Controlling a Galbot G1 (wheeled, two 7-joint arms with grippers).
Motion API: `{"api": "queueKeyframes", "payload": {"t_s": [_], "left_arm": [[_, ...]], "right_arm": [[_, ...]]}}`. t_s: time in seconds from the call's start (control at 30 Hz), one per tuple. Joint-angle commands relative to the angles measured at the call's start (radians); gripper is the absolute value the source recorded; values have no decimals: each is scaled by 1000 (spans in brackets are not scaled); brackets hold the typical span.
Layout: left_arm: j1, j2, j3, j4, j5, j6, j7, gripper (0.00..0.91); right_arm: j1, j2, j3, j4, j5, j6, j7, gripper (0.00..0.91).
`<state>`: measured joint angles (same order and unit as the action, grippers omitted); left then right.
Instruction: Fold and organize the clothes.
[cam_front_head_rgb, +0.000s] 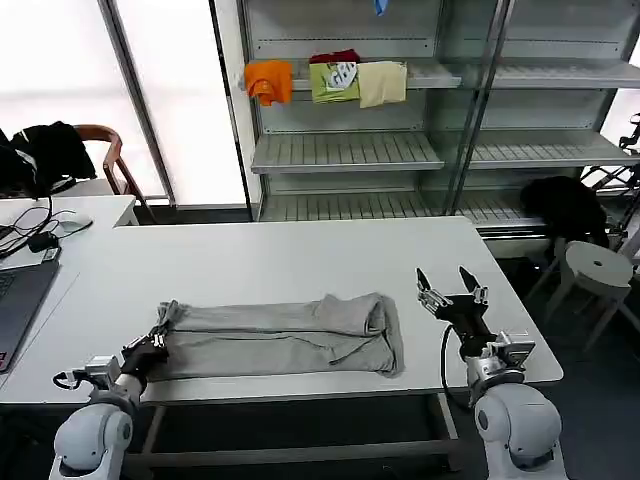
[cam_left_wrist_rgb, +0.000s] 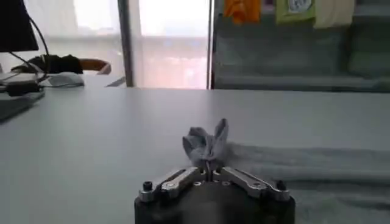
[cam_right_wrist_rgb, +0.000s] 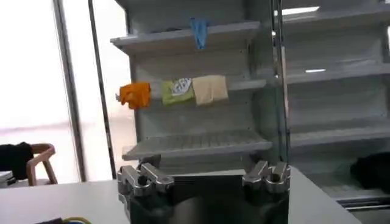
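At the near edge of the white surface (cam_front_head_rgb: 300, 250) lies a light grey shirt (cam_front_head_rgb: 285, 335), soft and matte, folded into a long flat band with shallow creases running along its length and a rounded, doubled-over end toward the robot's right. At the shirt's opposite end, the left gripper (cam_front_head_rgb: 152, 348) has its jaws clamped together on a corner of the cloth; in the left wrist view the gripper (cam_left_wrist_rgb: 210, 172) pinches that corner so the fabric bunches up into a small crumpled peak above the metal fingers (cam_left_wrist_rgb: 177, 181). Just beyond the shirt's rounded end, the right gripper (cam_front_head_rgb: 452, 295) stands clear of the fabric above the bare surface, its dark jaws spread wide and holding nothing; the right wrist view shows the right gripper (cam_right_wrist_rgb: 204, 176) with its two finger bases well apart. Behind the surface, farther from the shirt, a pale metal shelf rack (cam_front_head_rgb: 345, 150) with slatted boards carries an orange cloth (cam_front_head_rgb: 268, 80), a green cloth (cam_front_head_rgb: 335, 78) and a cream cloth (cam_front_head_rgb: 382, 82) draped side by side.
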<state>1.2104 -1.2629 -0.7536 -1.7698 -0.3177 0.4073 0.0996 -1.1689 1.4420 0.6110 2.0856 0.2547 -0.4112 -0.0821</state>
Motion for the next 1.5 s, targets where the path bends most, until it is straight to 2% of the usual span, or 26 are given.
{"api": "queueKeyframes", "payload": {"t_s": [0.03, 0.17, 0.43, 0.53, 0.63, 0.8, 0.83, 0.9, 0.93, 1.0, 1.03, 1.13, 1.27, 1.33, 1.5], "left_arm": [[-5, 22, -42, -21, 21, -73, 17, 0], [-20, 80, -96, -17, 100, -92, 80, 0], [-70, 354, -240, 146, 264, -159, 219, 0], [-85, 406, -273, 178, 273, -158, 233, 0], [-109, 422, -297, 172, 279, -143, 235, 0], [-109, 366, -289, 43, 320, -107, 233, 0], [-104, 313, -267, -6, 340, -91, 234, 0], [-93, 259, -238, -72, 356, -72, 233, 0], [-86, 194, -199, -138, 380, -60, 235, 0], [-77, 134, -151, -193, 405, -41, 237, 0], [-75, 83, -92, -228, 420, -22, 235, 0], [-72, 0, 51, -284, 448, 20, 227, 10], [-80, -53, 199, -300, 506, 57, 204, 10], [-86, -70, 246, -298, 509, 91, 185, 10], [-78, -100, 327, -263, 530, 108, 162, 10]], "right_arm": [[0, 0, 4, 5, 9, -1, 2, 907], [0, -1, 5, 5, 12, -1, 4, 907], [-2, -2, 3, -2, 15, 2, 5, 907], [0, -3, 1, -8, 15, 6, 3, 907], [4, -1, -5, -13, 9, 7, 2, 907], [13, 6, -16, -26, -9, 7, 6, 907], [15, 9, -19, -30, -15, 7, 6, 907], [16, 14, -22, -33, -23, 7, 5, 907], [16, 18, -26, -35, -29, 8, 6, 907], [13, 21, -28, -36, -36, 8, 6, 907], [12, 24, -30, -35, -42, 8, 4, 907], [7, 23, -30, -33, -51, 10, 3, 907], [-1, 20, -19, -29, -52, 11, 0, 907], [-7, 16, -9, -28, -52, 12, -3, 907], [-20, 2, 7, -25, -46, 18, -5, 907]]}}
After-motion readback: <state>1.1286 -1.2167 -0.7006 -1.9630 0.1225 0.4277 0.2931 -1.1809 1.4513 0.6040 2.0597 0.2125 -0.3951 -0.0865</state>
